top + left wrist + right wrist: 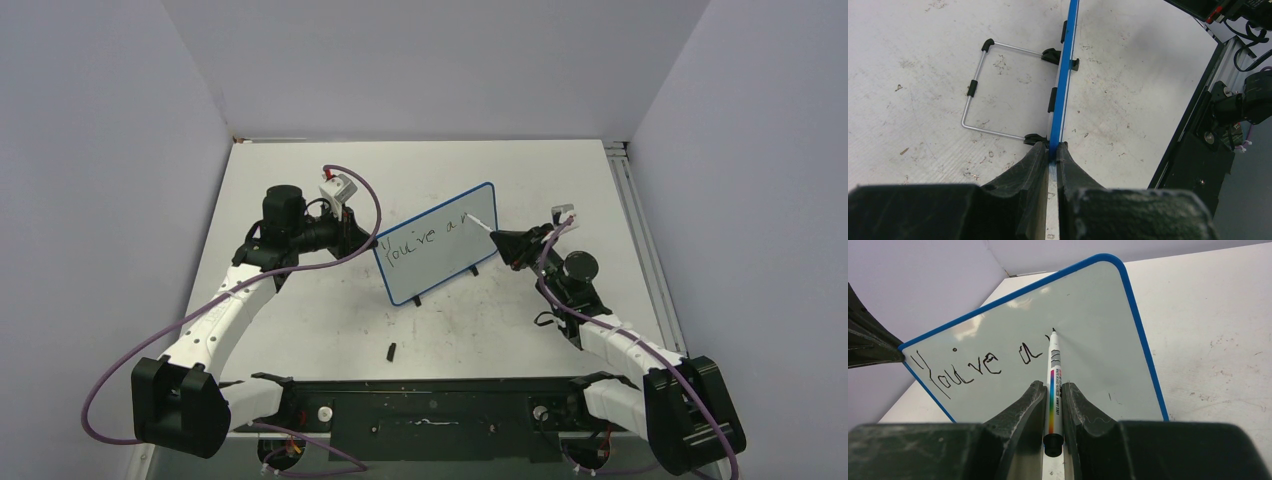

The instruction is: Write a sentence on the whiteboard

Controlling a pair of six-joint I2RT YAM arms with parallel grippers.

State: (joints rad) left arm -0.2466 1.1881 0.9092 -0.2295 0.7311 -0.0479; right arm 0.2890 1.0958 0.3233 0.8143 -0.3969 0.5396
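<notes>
The whiteboard (436, 243), white with a thin blue frame, stands tilted on small black feet in the middle of the table. On it runs the sentence (427, 238) in black, reading "You've a" (975, 365) with a fresh stroke beside it. My left gripper (1052, 148) is shut on the board's blue left edge (1064, 75), seen end-on. My right gripper (1053, 388) is shut on a white marker (1054, 385) with a rainbow stripe. The marker's black tip (1053, 331) touches the board right of the "a". From above, the marker (482, 223) slants to the board's upper right.
A small black cap-like piece (391, 350) lies on the table in front of the board. A wire stand (979, 85) props the board from behind. A black rail (430, 410) runs along the near edge. Grey walls close in the table (300, 330).
</notes>
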